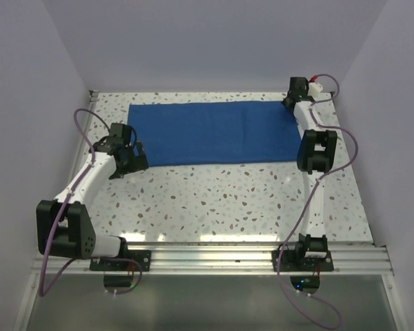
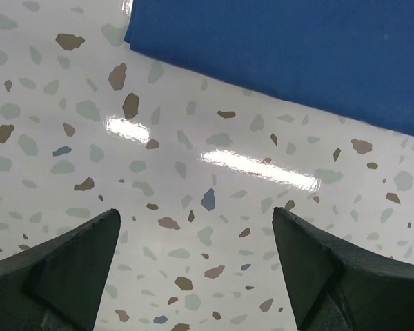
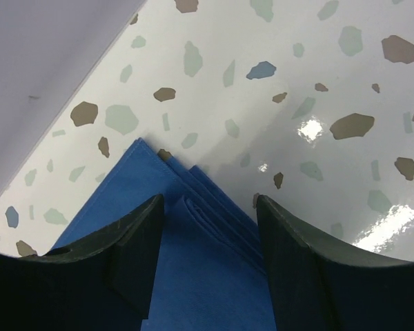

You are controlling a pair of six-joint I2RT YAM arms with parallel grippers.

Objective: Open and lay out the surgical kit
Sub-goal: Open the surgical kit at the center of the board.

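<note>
Both open — left gripper (image 2: pixel 194 212) above table (image 2: pixel 55 103), right gripper (image 3: pixel 208 200) straddling blue wrap's (image 3: pixel 200 289) corner — its inside hidden.

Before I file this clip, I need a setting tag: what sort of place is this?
Likely a robot lab test cell: plain walls box in a speckled table, with an aluminium mounting rail and a blue cloth wrap.

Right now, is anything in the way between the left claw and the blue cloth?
No, nothing visible is in the way. The left claw hangs open above the speckled table, and only that shiny tabletop shows between it and the near edge of the blue cloth.
</note>
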